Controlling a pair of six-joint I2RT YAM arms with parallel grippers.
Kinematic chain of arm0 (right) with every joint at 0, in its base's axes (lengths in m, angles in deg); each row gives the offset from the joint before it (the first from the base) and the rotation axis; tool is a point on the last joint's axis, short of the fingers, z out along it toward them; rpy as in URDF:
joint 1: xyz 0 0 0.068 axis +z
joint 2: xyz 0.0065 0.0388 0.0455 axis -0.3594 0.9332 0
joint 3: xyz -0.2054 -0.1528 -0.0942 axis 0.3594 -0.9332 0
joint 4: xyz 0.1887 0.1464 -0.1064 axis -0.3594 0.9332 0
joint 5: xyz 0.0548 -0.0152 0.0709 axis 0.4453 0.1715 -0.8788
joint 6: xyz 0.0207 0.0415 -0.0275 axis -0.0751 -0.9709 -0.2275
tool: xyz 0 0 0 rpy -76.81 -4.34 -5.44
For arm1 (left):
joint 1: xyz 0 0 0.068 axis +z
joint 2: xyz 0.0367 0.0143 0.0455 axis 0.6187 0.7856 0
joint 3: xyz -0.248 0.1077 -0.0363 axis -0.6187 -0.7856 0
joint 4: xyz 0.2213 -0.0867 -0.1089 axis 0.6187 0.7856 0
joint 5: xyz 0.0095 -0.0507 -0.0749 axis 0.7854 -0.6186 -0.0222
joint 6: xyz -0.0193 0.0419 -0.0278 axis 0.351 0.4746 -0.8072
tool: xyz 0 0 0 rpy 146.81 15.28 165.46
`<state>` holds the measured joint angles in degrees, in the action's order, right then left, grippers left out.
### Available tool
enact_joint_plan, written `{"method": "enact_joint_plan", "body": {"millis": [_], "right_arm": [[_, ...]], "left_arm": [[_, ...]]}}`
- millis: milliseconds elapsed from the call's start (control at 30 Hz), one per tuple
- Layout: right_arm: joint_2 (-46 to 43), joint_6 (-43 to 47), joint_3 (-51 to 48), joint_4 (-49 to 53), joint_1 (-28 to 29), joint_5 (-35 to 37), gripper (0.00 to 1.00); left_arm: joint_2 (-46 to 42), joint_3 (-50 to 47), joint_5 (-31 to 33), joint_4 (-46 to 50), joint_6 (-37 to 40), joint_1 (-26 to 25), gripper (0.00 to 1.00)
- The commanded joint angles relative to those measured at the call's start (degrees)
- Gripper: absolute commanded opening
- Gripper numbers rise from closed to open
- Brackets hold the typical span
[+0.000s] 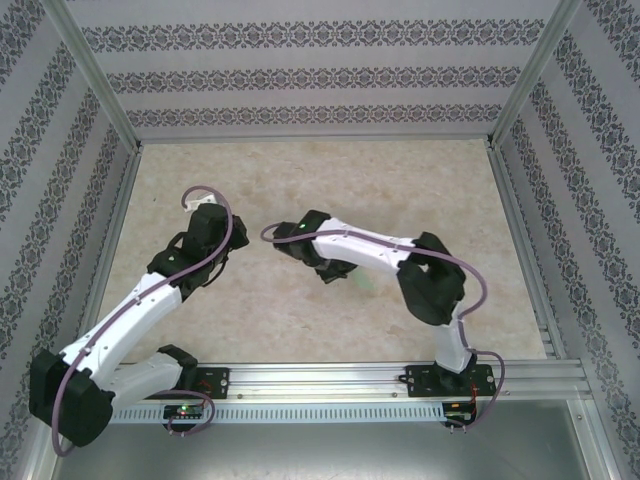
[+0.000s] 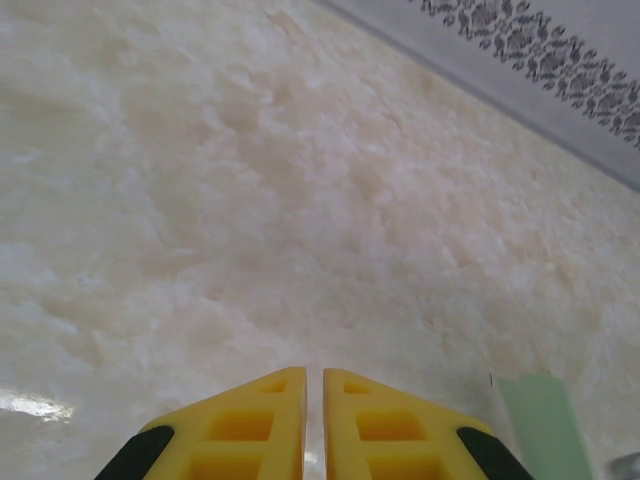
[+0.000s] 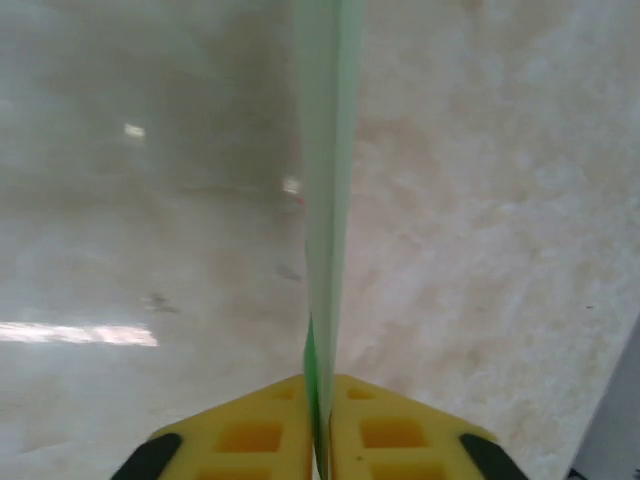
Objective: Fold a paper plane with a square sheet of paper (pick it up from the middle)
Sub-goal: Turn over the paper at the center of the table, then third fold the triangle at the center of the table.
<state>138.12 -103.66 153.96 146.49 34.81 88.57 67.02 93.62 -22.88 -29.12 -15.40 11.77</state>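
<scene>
paper plane [image 3: 322, 200] pinched edge-on between right hand [image 3: 320, 392] fingers, pointing ahead

Table [image 1: 400, 180] is walled [image 1: 320, 70] left, right and behind; a rail [image 1: 330, 375] runs along its near edge and carries both arm bases, left arm on the left, right arm on the right. Left gripper [image 2: 313, 372] sits over bare table left of centre, fingers close together with nothing between; right gripper [image 3: 320, 380] sits near mid-table, to its right and a little nearer the rail. Plane [image 3: 325, 180] stands edge-on between the right gripper's fingers, runs forward from them over the table, off to the right of the left gripper and apart from it.
</scene>
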Motion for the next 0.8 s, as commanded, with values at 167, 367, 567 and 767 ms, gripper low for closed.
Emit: {"method": "enact_joint_plan", "body": {"millis": [167, 367, 567, 767], "right_arm": [[2.54, 1.83, 5.49, -15.49, 0.44, -21.82, 0.40], [-14.10, -2.34, -14.40, -35.26, -5.93, -29.10, 0.45], [-27.56, -6.36, -38.38, -50.86, -18.76, -35.85, 0.43], [-30.50, -6.62, -49.36, -61.90, -26.14, -43.68, 0.42]], "left_arm": [[-3.37, 0.71, 4.04, 3.91, 1.06, 0.78, 0.15], [-0.83, 0.56, -3.94, -1.02, 4.17, 0.85, 0.26], [17.04, 6.45, -27.15, -7.55, 6.07, -2.55, 0.27], [32.66, 13.38, -31.03, -4.86, 3.14, -9.66, 0.24]]}}
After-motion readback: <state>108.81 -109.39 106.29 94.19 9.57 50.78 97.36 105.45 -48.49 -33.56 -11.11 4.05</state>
